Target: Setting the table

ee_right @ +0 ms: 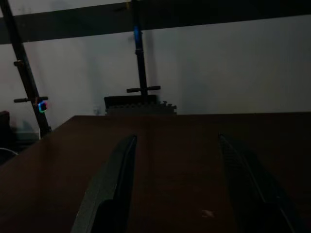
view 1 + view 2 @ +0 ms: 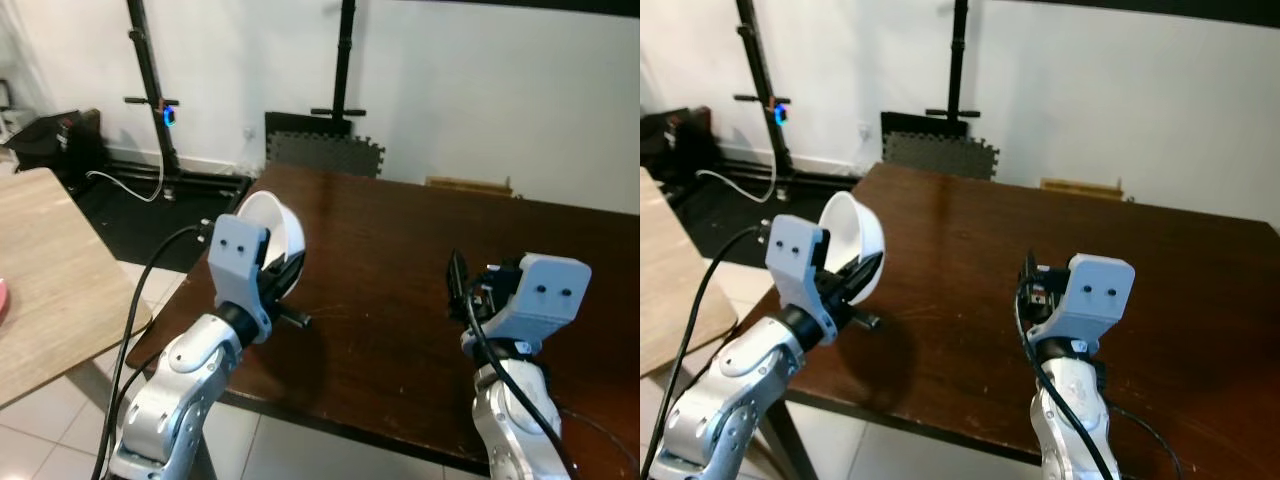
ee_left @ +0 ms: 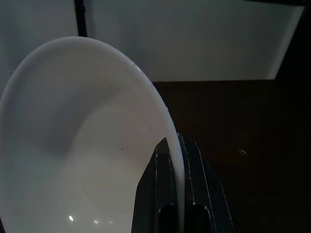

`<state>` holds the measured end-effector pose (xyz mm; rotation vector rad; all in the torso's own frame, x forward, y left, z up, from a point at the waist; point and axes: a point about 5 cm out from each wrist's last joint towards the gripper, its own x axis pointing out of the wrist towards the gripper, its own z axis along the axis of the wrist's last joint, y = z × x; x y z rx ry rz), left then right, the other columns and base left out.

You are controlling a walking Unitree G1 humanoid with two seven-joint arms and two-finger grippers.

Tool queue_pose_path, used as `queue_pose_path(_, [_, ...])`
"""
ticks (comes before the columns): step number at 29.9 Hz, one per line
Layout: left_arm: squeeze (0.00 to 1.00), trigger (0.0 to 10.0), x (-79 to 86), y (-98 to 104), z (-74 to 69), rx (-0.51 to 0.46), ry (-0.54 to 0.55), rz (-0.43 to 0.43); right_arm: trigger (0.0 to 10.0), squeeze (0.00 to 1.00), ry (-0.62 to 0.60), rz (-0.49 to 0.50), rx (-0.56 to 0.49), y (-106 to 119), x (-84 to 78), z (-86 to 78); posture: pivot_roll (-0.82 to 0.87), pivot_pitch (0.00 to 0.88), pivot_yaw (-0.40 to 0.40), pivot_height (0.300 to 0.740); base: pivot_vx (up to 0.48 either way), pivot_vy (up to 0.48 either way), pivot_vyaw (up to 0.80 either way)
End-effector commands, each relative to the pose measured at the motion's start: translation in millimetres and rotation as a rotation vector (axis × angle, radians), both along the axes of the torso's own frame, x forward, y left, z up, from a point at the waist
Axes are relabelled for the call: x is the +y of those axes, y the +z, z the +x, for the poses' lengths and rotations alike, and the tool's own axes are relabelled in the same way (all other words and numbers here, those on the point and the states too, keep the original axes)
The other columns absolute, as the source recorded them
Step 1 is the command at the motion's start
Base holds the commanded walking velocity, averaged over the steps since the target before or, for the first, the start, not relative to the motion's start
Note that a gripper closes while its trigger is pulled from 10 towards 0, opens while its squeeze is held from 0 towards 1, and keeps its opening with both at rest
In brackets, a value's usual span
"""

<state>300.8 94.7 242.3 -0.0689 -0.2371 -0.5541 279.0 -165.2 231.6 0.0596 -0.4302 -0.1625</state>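
A round white ceramic bowl (image 2: 272,232) is held on edge above the near left corner of a dark brown wooden table (image 2: 420,240). Its rim is clamped between the two black fingers (image 3: 160,194) of the left pincer (image 2: 282,282), one finger inside the bowl and one outside, as is seen in the left wrist view. The bowl is tilted steeply, so that its hollow is turned toward the robot's left, and it is lifted clear of the tabletop; whether any part of it touches the wood cannot be told. A dark shadow is cast on the table just below it.

The right pincer (image 1: 175,184) is held over the near right part of the same table, well apart from the bowl. Its two long black fingers (image 1: 114,187) are spread wide, with bare wood seen between them, and nothing is gripped.

To the robot's left a second table of light-coloured wood (image 2: 45,270) is seen, apart from the dark one, with a pale tiled floor (image 2: 40,440) between and below them. Behind the dark table a white wall (image 2: 480,90) is seen, against which two black stands (image 2: 148,80) are set, one with a small blue light (image 2: 168,117). A dark grey foam mat with toothed edges (image 2: 325,152) is propped at the foot of the wall.
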Motion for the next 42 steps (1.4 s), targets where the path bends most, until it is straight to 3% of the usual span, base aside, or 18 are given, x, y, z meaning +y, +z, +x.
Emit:
queue_pose_path(1, [0.00,10.0,-4.8,0.9,-2.6,-0.005,-0.018,0.000,10.0,0.00,-0.018,-0.001,0.011,-2.2,-3.8,-1.6,0.05,0.030,0.012,0.740,0.000,-0.262,0.00])
queue_pose_path(15, [0.00,10.0,-5.7,0.3,-3.3,0.006,-0.022,-0.022,10.0,0.00,-0.019,-0.002,0.014,-2.4,-4.8,-2.7,0.04,0.036,0.009,0.740,-0.018,0.000,0.00])
queue_pose_path(24, [0.00,10.0,-5.8,0.4,-2.5,0.013,-0.021,-0.031,10.0,0.00,-0.020,-0.002,0.014,-2.5,-4.6,-3.0,0.04,0.035,0.010,0.740,-0.348,0.334,0.00])
queue_pose_path(32, [0.00,10.0,-4.9,0.2,-1.9,0.011,-0.016,-0.023,10.0,0.00,-0.020,0.001,0.015,-2.6,-3.9,-3.1,0.04,0.038,0.011,0.740,0.000,0.089,0.00])
queue_pose_path(42, [0.00,10.0,-1.3,1.0,7.5,0.018,0.013,0.015,10.0,0.00,-0.020,0.002,0.016,-2.8,-3.2,-2.5,0.04,0.037,0.012,0.740,0.000,0.048,0.00])
